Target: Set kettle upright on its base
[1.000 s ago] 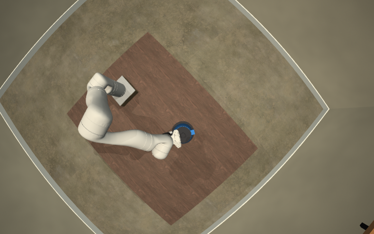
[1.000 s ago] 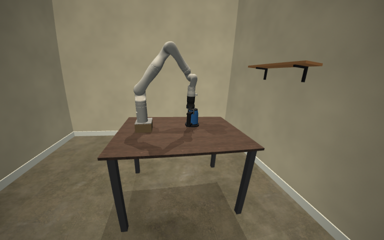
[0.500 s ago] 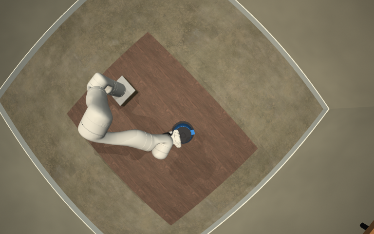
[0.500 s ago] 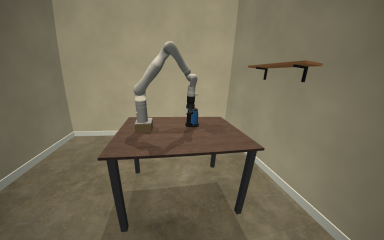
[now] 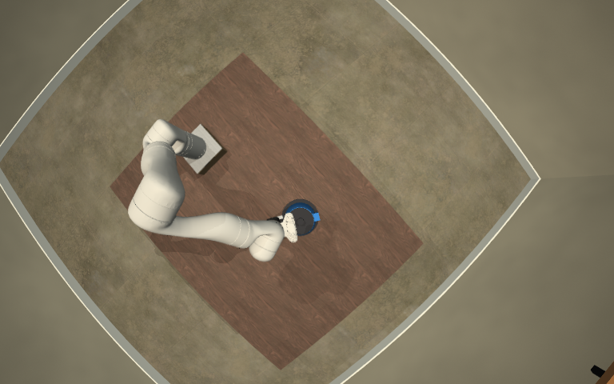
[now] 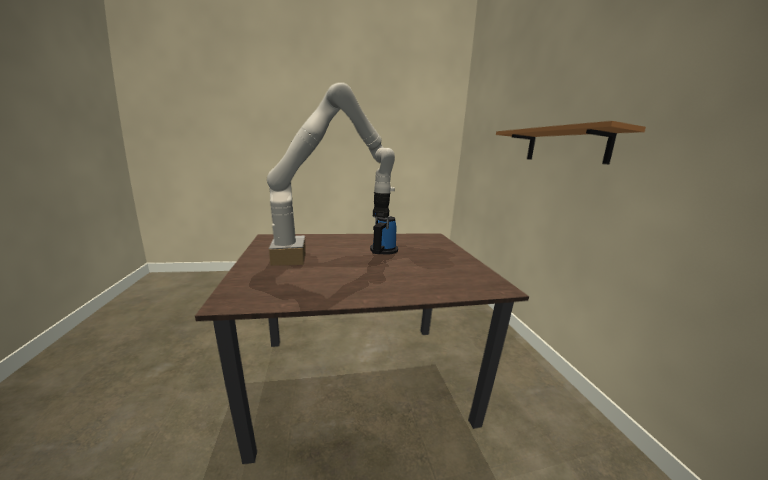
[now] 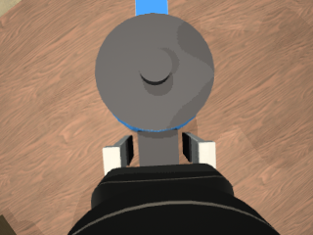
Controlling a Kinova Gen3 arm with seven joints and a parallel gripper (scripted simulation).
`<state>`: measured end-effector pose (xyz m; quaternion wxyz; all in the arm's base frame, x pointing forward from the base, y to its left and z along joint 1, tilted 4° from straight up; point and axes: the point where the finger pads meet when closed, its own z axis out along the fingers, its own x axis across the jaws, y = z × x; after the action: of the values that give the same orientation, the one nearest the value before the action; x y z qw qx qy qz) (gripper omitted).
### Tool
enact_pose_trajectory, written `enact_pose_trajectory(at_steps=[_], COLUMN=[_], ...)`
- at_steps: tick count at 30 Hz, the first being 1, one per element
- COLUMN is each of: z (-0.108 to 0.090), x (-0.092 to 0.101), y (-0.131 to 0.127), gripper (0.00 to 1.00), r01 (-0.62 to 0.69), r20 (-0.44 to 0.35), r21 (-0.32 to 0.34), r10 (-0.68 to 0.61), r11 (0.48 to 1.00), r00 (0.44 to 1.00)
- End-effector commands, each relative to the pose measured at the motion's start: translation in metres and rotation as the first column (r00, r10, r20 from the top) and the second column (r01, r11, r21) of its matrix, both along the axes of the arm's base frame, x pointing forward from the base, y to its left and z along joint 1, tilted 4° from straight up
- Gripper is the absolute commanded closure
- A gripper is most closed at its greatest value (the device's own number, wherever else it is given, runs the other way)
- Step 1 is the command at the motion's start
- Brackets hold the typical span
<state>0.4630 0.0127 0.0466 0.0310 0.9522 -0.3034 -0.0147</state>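
Observation:
The blue kettle (image 5: 312, 217) (image 6: 389, 234) (image 7: 152, 8) stands upright on the table, with its grey lid (image 7: 156, 73) facing up and its spout pointing away from the arm. It sits on its dark round base (image 5: 294, 203) (image 6: 383, 252); the stud and ring are hidden. My gripper (image 7: 157, 144) (image 6: 380, 217) (image 5: 289, 226) hangs straight above the kettle's dark handle (image 7: 158, 144). Its fingers stand partly open on either side of the handle and do not touch it.
The arm's mount block (image 5: 209, 149) (image 6: 286, 251) stands near the middle of the table's left side. The wooden table (image 5: 316, 290) (image 6: 362, 288) has its edges well away from the kettle. A wall shelf (image 6: 569, 129) hangs to the right.

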Motion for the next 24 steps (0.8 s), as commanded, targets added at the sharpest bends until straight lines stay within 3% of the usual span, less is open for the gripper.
enact_pose_trajectory(at_steps=[1, 17, 24], z=[0.001, 0.001, 0.012], x=[0.001, 0.001, 0.001], y=[0.000, 0.000, 0.001], gripper=[0.00, 0.00, 0.00], r01=[0.000, 0.000, 0.000], r20=[0.002, 0.002, 0.002], r21=[0.000, 0.000, 0.000], r10=[0.000, 0.000, 0.000], r11=[1.000, 1.000, 1.000], r00=[1.000, 1.000, 1.000])
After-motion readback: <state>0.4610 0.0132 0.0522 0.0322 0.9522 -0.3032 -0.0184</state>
